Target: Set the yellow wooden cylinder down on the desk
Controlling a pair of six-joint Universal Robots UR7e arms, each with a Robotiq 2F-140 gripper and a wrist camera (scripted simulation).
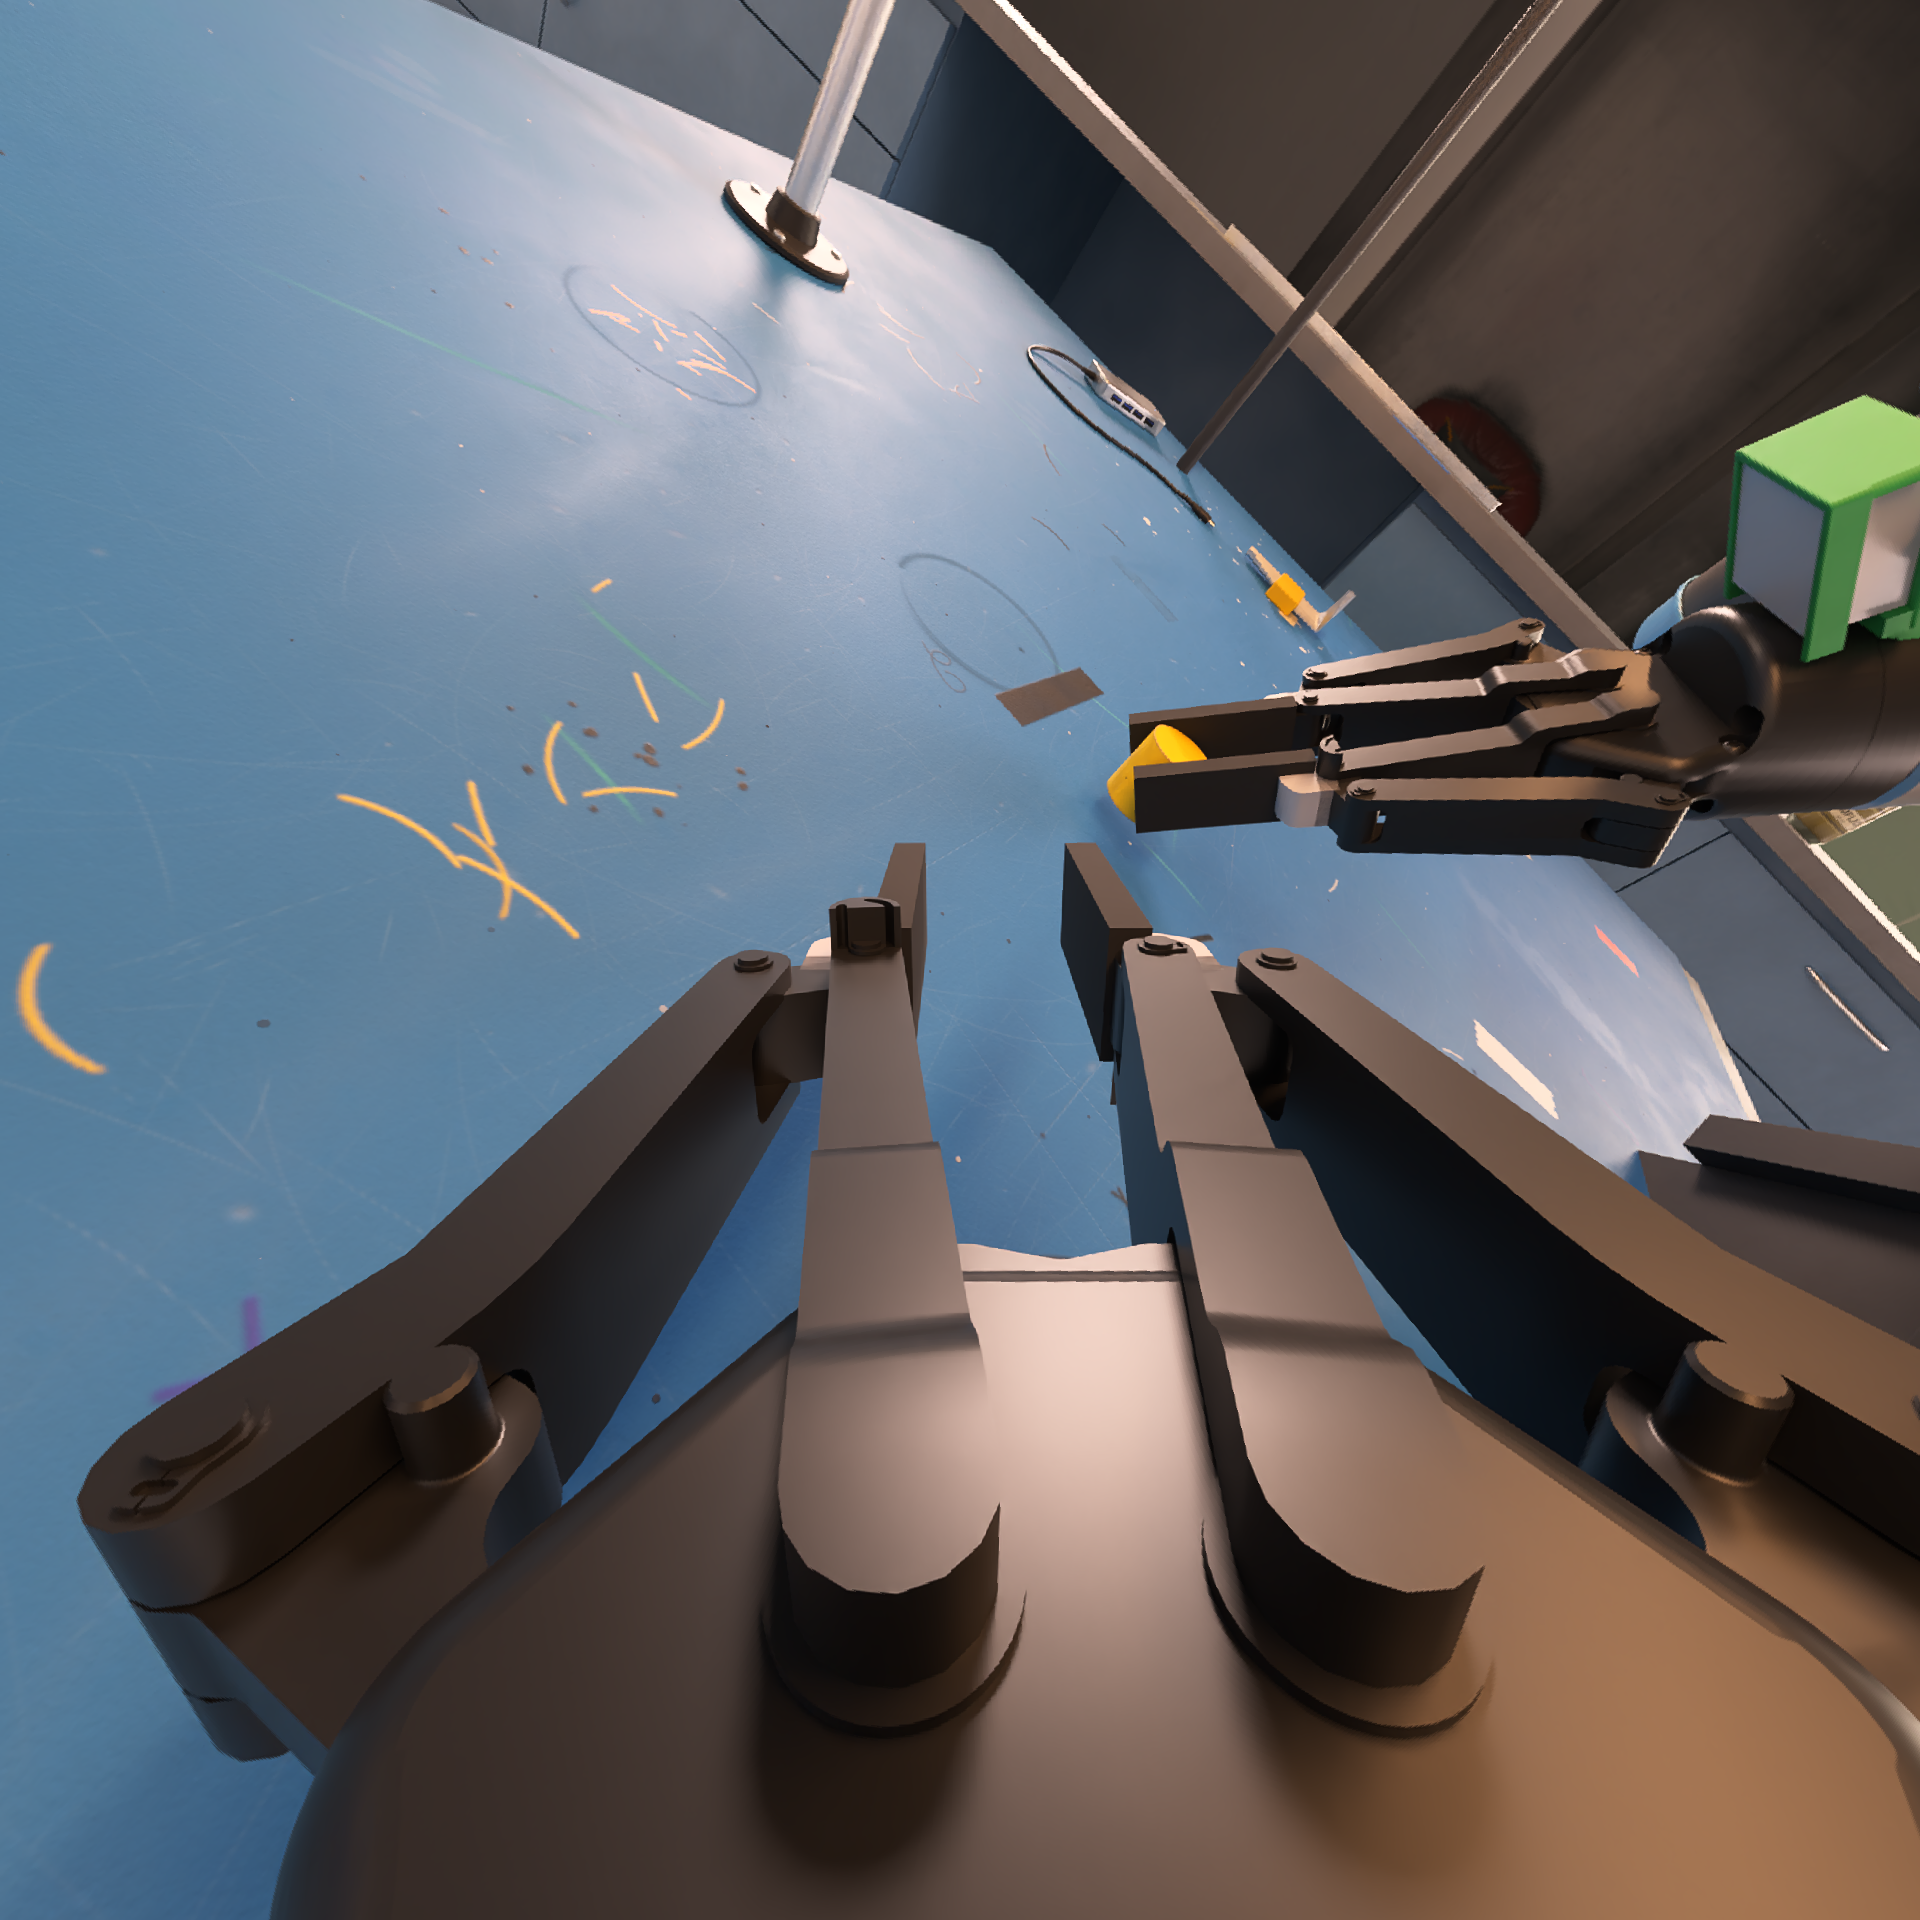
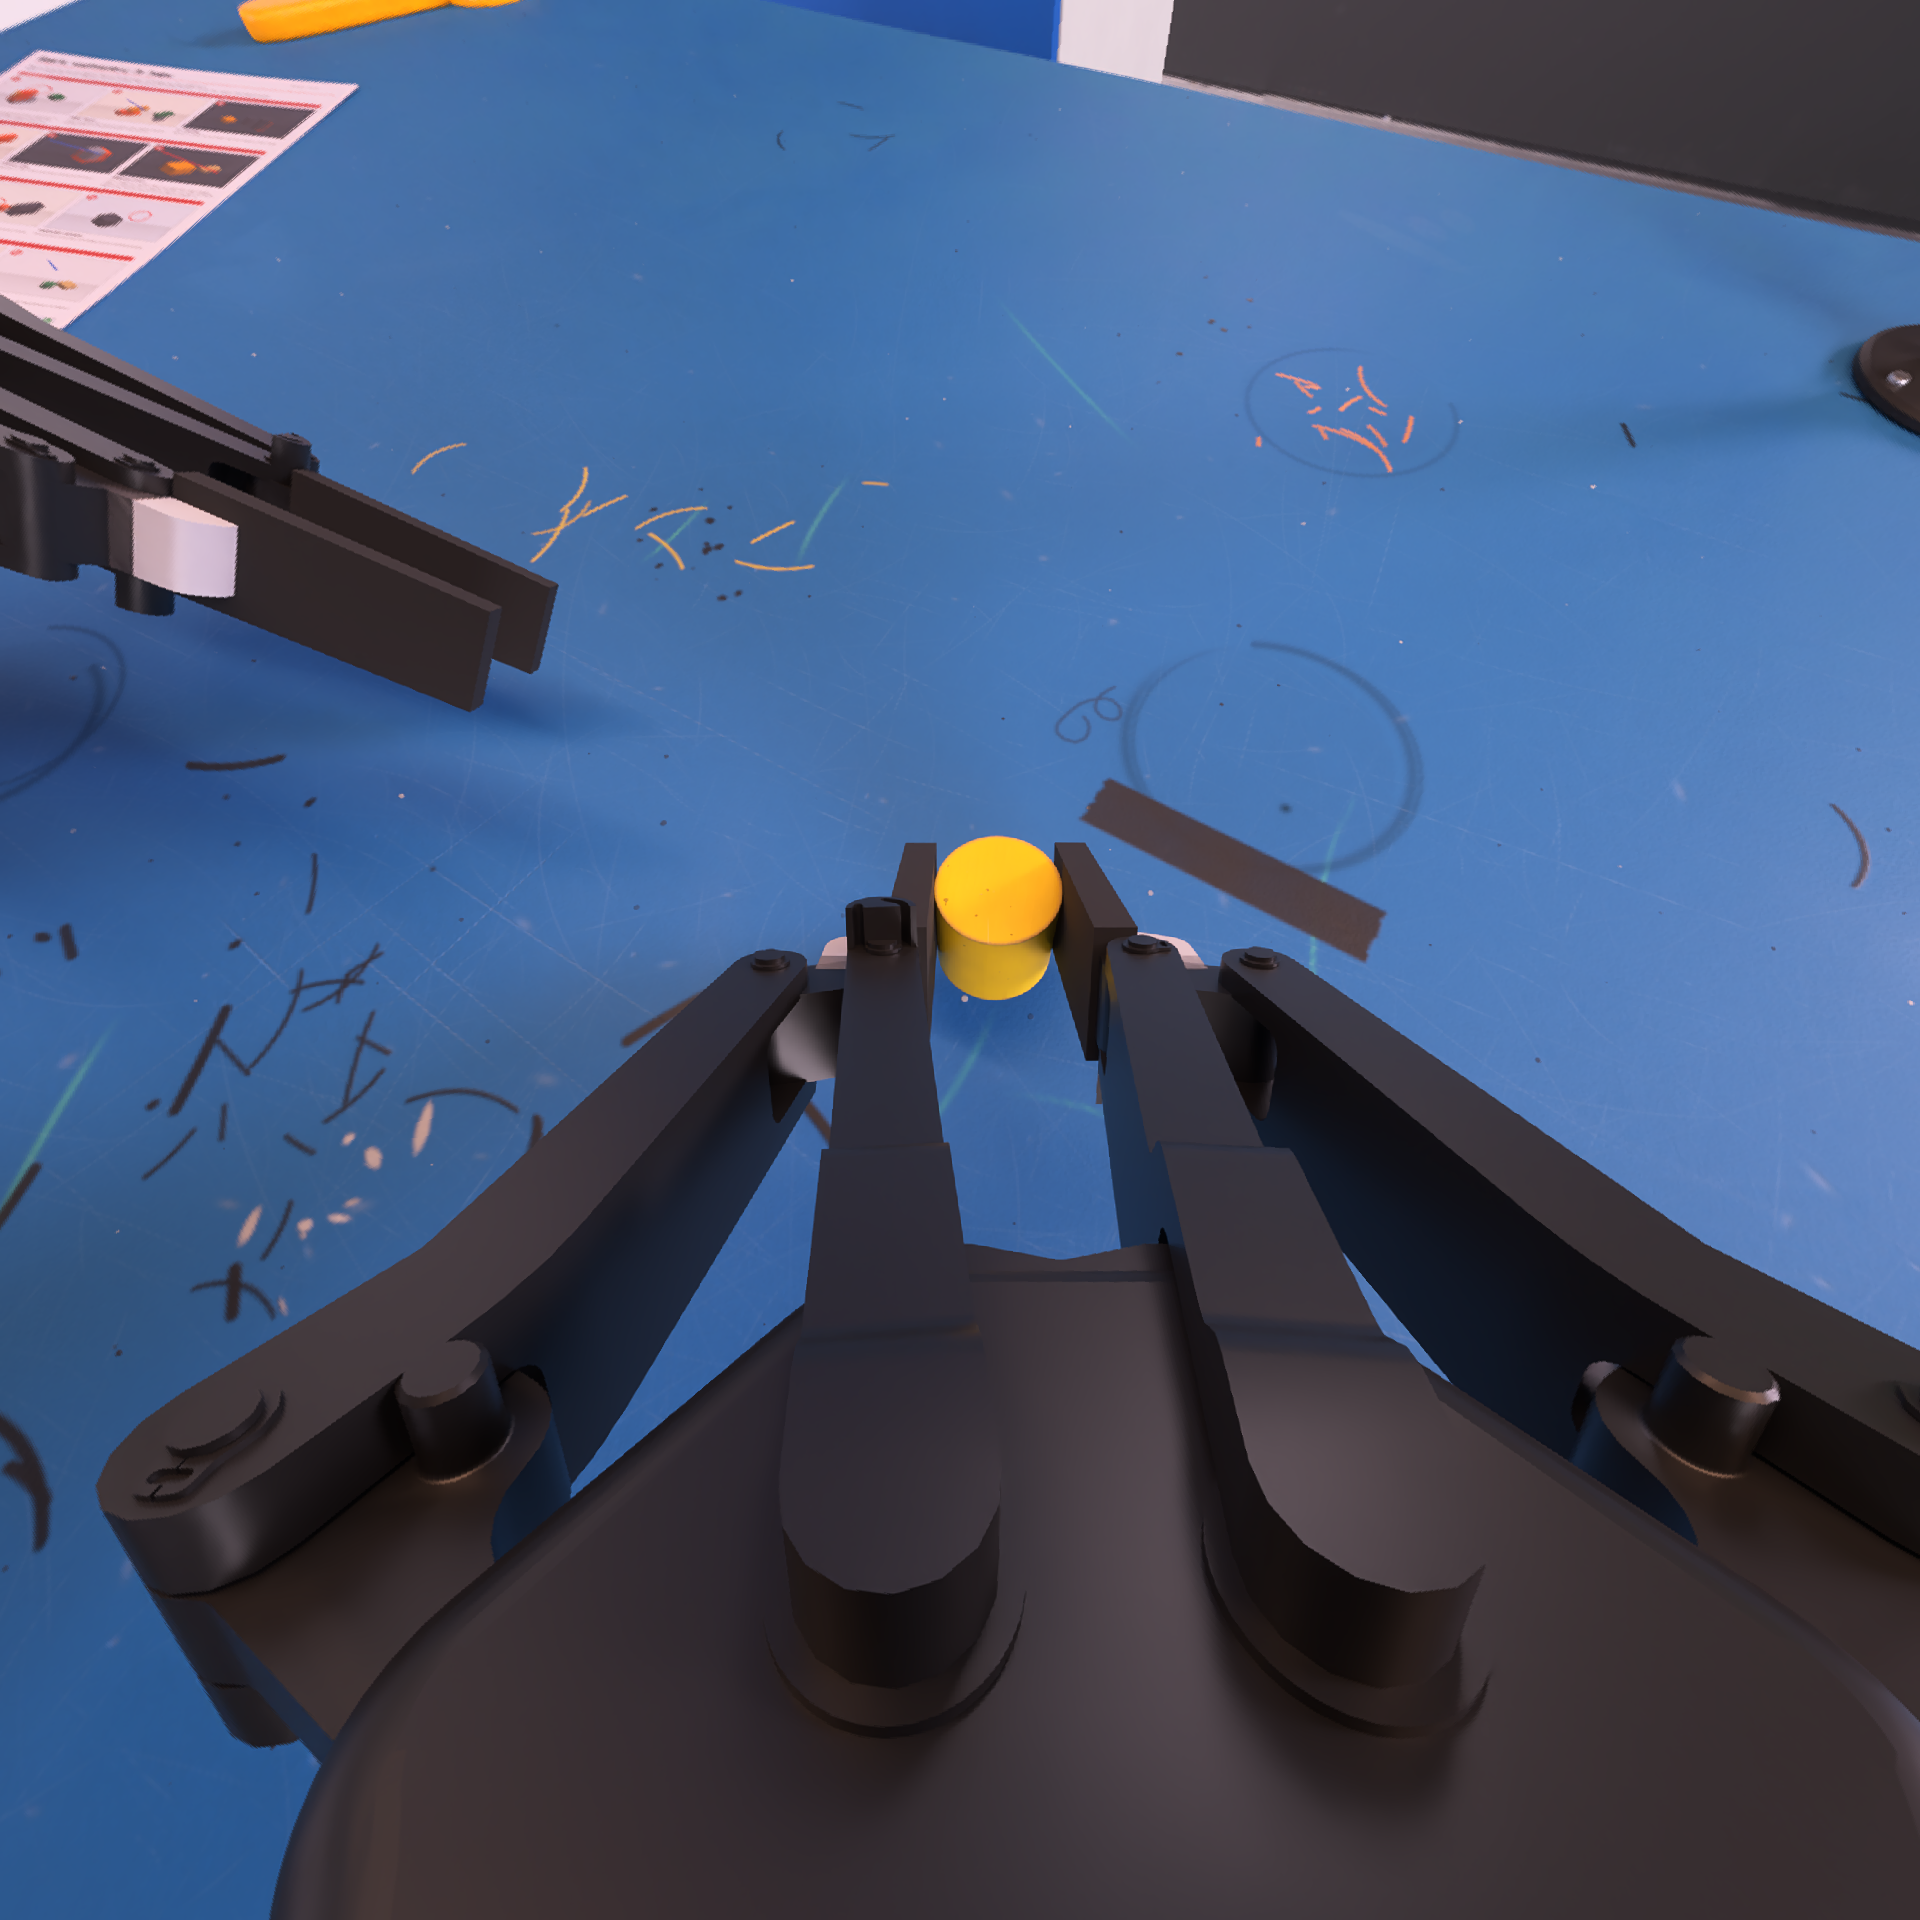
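Right hand (image 2: 995, 883) grips the short yellow wooden cylinder (image 2: 995, 914) between both fingers, upright above the scuffed blue surface (image 2: 727, 312). Left hand (image 1: 992, 894) empty, fingers parted, hovering nearby.

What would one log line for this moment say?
right gripper: shut on yellow wooden cylinder | left gripper: open, empty | blue desk: cylinder not released

End effector (image 2: 995, 914) grips yellow cylinder (image 2: 995, 914).
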